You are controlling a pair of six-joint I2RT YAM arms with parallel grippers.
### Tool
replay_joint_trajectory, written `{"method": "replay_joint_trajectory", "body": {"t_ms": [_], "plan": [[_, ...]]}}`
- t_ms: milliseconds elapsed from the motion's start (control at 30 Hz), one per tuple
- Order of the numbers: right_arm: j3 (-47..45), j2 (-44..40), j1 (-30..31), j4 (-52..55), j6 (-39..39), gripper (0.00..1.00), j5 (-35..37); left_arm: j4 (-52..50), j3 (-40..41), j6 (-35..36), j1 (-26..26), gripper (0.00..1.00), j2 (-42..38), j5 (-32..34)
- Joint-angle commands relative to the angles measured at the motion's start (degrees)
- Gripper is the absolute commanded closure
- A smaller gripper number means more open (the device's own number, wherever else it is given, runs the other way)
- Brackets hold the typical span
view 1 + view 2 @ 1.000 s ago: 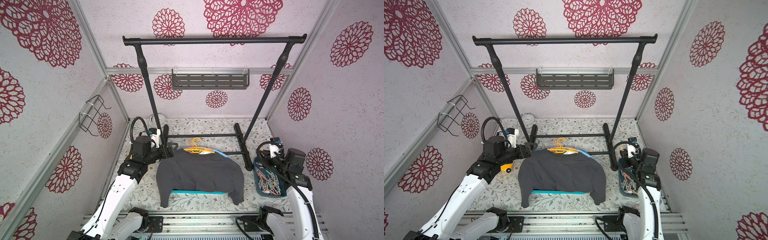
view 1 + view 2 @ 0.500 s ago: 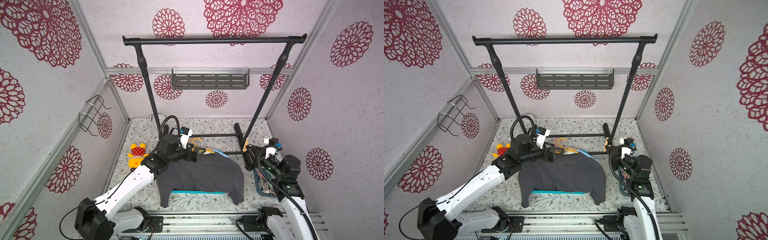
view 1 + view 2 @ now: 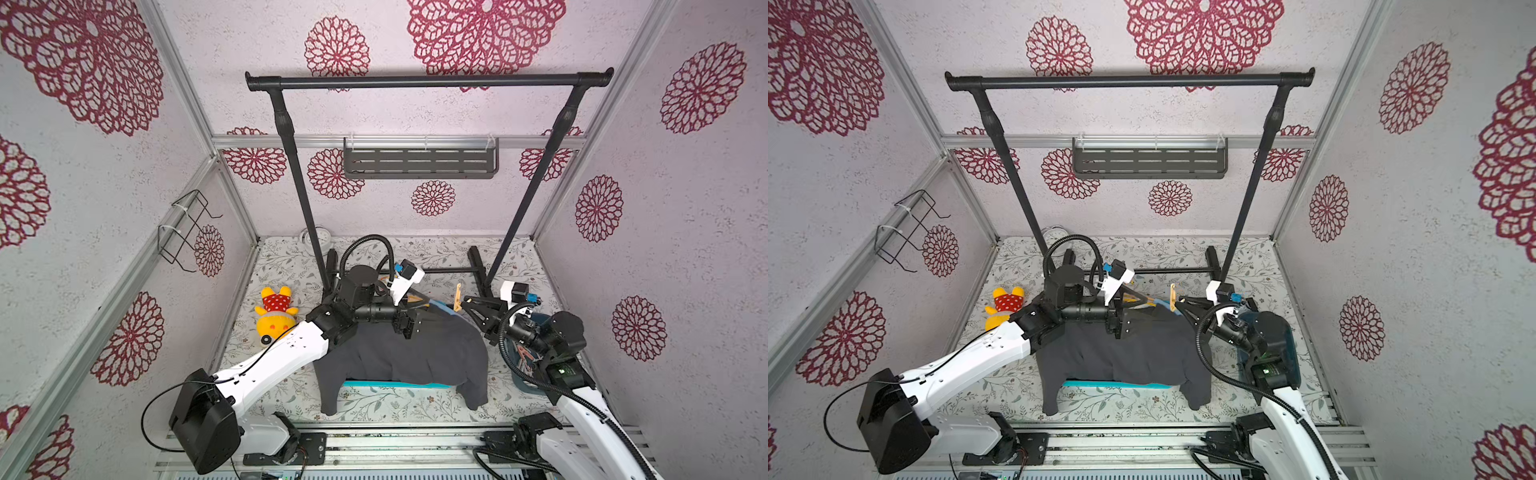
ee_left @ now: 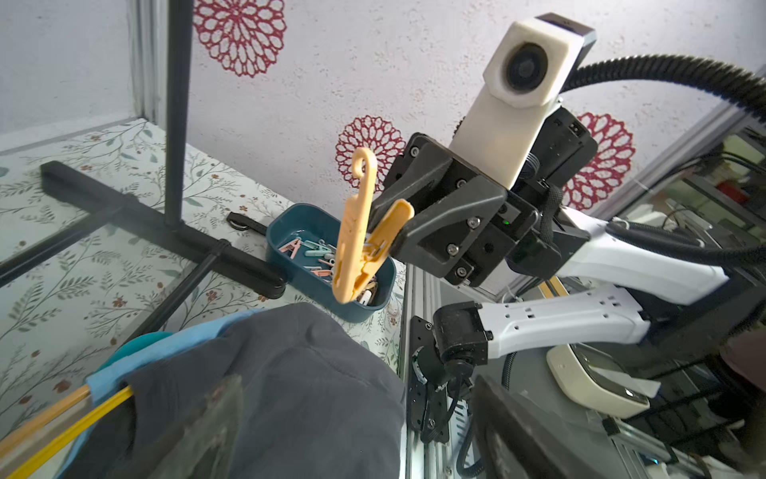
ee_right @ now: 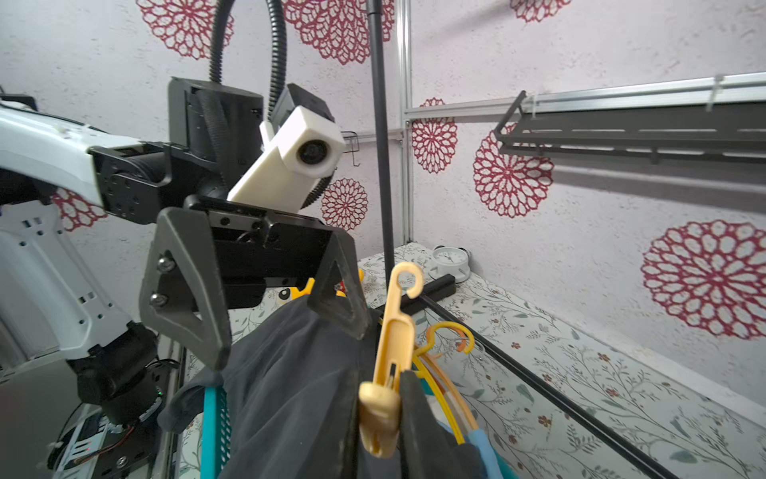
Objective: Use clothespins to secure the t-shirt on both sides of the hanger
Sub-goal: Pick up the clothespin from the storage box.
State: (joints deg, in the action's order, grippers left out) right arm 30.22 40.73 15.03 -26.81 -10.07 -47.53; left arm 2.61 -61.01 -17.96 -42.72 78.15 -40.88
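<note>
Right gripper [image 4: 387, 230] pinches the upright peach-orange plastic clothespin [image 4: 356, 232] just beside the right shoulder of the dark grey t-shirt [image 3: 407, 353]; left gripper [image 5: 286, 342], jaws wide and empty, hovers well above the cloth.

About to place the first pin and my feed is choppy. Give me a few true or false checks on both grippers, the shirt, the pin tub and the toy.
1. The right gripper is shut on an orange clothespin. True.
2. The left gripper is clamped on the t-shirt. False: its jaws stand open over the shirt's collar end.
3. The t-shirt hangs from the rack's rail. False: it lies on the table, and nothing hangs from the rail.
4. The tub of spare clothespins sits on the robot's right side. True.
5. The plush toy lies on the t-shirt. False: it lies beside it, on the table.
</note>
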Motion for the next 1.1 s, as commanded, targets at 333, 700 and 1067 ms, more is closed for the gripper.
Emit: {"method": "replay_joint_trajectory", "body": {"t_ms": [333, 700, 1067], "plan": [[4.3, 0.9, 9.0, -8.9, 1.0, 0.81, -1.4, 15.6, 2.1, 3.4, -1.0, 0.26, 1.3, -7.4], [5.3, 2.9, 12.8, -15.6, -3.7, 0.81, 3.4, 26.7, 7.2, 2.0, -1.0, 0.42, -1.2, -9.9], [5.2, 2.1, 15.1, -16.1, -4.8, 0.8, 2.5, 37.3, 9.2, -2.0, -0.9, 0.48, -2.5, -12.1]]}}
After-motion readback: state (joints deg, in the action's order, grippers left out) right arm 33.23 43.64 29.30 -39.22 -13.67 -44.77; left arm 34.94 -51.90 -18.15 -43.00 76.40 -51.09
